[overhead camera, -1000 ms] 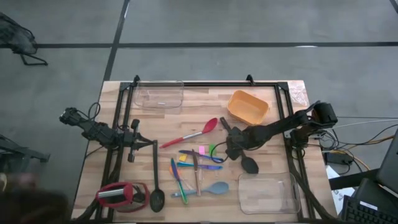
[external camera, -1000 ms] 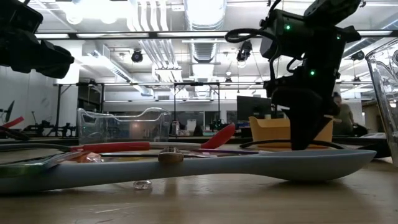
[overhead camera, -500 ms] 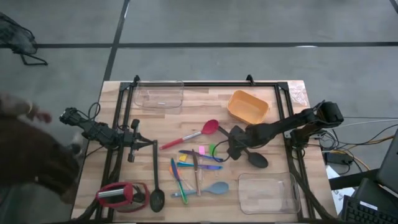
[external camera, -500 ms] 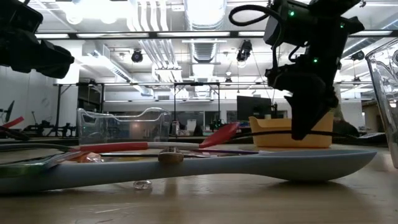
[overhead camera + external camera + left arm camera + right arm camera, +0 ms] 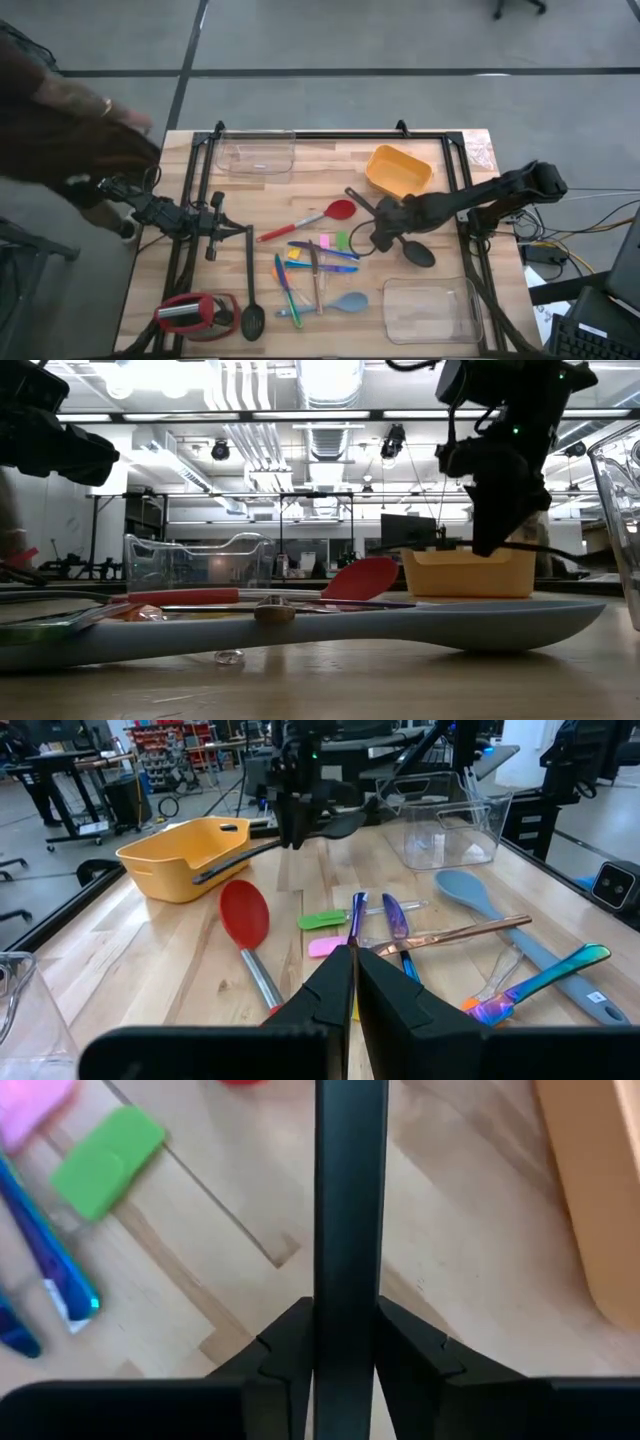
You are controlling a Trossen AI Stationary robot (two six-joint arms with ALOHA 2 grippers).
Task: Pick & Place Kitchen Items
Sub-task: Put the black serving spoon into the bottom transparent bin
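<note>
Progress looked slight: the right gripper [image 5: 383, 225] had its fingers clamped on one black spoon [image 5: 418, 253] at about three o'clock beside the orange tub [image 5: 398, 171], the left gripper [image 5: 213, 228], fingers pressed together, idled at nine, and remaining utensils [image 5: 318, 270] littered mid-table, both clear tubs [image 5: 430, 310] empty.

We see 2 dark, jointed arms with loose black cables; the right pincer [image 5: 381, 232] housing shows small green lights
</note>
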